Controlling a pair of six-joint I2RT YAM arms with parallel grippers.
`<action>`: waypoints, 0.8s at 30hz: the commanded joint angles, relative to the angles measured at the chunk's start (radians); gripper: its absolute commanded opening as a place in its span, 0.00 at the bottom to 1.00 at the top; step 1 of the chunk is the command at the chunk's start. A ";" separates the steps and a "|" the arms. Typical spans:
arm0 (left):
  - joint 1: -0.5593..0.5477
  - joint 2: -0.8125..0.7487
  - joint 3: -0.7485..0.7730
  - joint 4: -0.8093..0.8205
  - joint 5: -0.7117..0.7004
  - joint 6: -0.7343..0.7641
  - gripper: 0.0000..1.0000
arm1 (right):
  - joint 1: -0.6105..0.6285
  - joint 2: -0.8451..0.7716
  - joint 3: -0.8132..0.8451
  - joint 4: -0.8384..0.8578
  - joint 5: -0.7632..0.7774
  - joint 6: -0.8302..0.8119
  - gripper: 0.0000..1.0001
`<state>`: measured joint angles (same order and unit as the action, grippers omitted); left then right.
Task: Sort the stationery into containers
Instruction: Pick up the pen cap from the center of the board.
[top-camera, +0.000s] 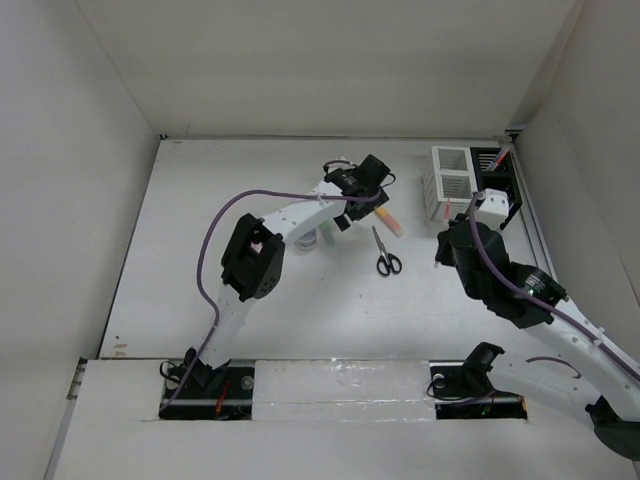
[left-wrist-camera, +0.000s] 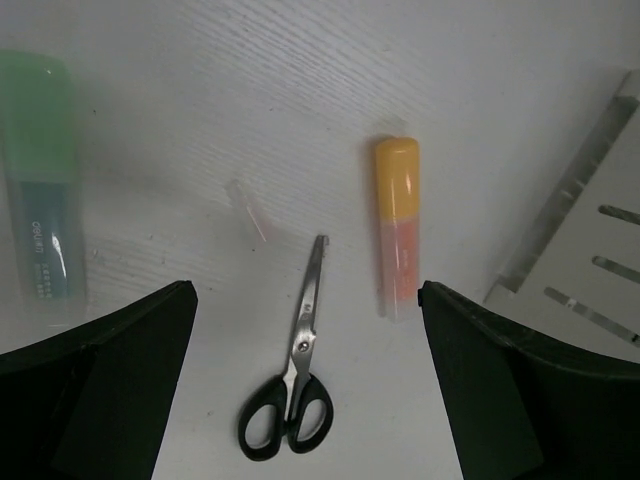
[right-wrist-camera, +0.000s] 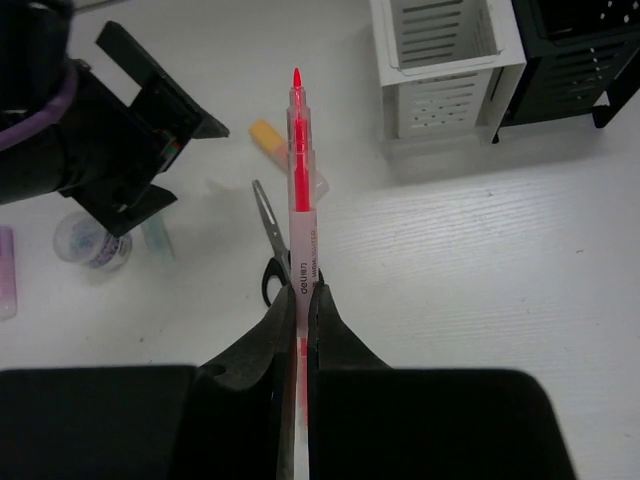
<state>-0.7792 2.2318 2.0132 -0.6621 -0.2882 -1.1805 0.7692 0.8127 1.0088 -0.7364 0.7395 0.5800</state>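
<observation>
Right gripper (right-wrist-camera: 300, 300): jaws are clamped on a thin orange-red pen (right-wrist-camera: 299, 170), which is pointed forward. A white slatted plastic organizer (right-wrist-camera: 450, 70) is seen ahead-right.

Left gripper (left-wrist-camera: 307, 300): jaws are held wide apart. Black-handled steel scissors (left-wrist-camera: 293, 395) and a stubby orange highlighter (left-wrist-camera: 397, 225) are seen below, between the fingers.

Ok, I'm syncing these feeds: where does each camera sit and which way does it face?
Top external: fixed above and behind the arms, looking down on the table; both arms show, bases at the bottom.
Left wrist: on the left arm, looking down at the scissors and orange highlighter; the open left fingers frame the lower corners.
Right wrist: on the right arm, looking along the red pen pinched in the right fingers, toward the white organizer.
Shared: all three show the scissors and orange highlighter.
</observation>
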 joint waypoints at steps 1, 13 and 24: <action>-0.002 0.015 0.083 -0.059 -0.031 -0.099 0.91 | 0.025 -0.033 -0.021 0.071 -0.048 -0.035 0.00; -0.020 0.137 0.171 -0.178 -0.115 -0.189 0.78 | 0.044 -0.073 -0.039 0.132 -0.133 -0.075 0.00; -0.020 0.189 0.162 -0.208 -0.144 -0.237 0.71 | 0.071 -0.112 -0.067 0.152 -0.166 -0.085 0.00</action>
<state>-0.7982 2.4138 2.1475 -0.8257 -0.3725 -1.3636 0.8230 0.7216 0.9501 -0.6403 0.5873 0.5114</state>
